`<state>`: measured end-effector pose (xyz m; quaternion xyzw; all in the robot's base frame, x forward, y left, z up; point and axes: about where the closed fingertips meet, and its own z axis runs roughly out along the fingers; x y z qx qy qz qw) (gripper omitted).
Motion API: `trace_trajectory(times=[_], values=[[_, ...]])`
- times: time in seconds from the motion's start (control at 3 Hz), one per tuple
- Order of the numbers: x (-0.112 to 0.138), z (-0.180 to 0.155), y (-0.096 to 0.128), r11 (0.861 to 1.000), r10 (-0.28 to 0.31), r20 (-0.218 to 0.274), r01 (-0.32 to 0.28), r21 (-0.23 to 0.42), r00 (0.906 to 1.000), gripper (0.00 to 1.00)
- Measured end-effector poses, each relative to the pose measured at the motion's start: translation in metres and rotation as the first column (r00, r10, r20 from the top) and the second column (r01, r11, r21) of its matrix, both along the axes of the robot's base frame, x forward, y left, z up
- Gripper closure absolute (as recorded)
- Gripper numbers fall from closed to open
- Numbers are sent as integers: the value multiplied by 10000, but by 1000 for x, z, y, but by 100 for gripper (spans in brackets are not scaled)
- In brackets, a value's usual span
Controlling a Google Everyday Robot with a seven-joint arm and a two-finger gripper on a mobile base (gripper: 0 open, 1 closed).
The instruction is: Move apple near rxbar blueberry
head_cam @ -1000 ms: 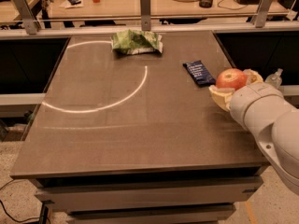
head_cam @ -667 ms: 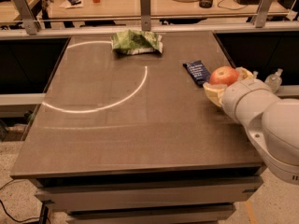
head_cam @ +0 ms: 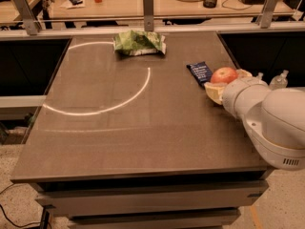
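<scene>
The red-orange apple sits between the pale fingers of my gripper, at the right side of the dark table. The gripper is shut on the apple, and the white arm reaches in from the lower right. The rxbar blueberry, a flat navy-blue bar with white print, lies on the table just left of the apple, almost touching it. I cannot tell whether the apple rests on the table or hangs just above it.
A crumpled green-and-white snack bag lies at the table's far middle. A curved white line runs across the tabletop. A rail with metal posts stands behind the table, and beyond it a desk with clutter. The table's right edge is next to the arm.
The gripper has carried the apple a little to the left and farther back, closer to the navy bar. The bar and the green bag have not moved.
</scene>
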<state>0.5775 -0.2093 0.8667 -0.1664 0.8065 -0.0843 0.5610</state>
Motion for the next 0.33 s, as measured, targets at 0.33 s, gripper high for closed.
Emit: trace_trajectory(times=[0.33], values=[[-1,3,2,10000,14,26,-14,18,10000,81]])
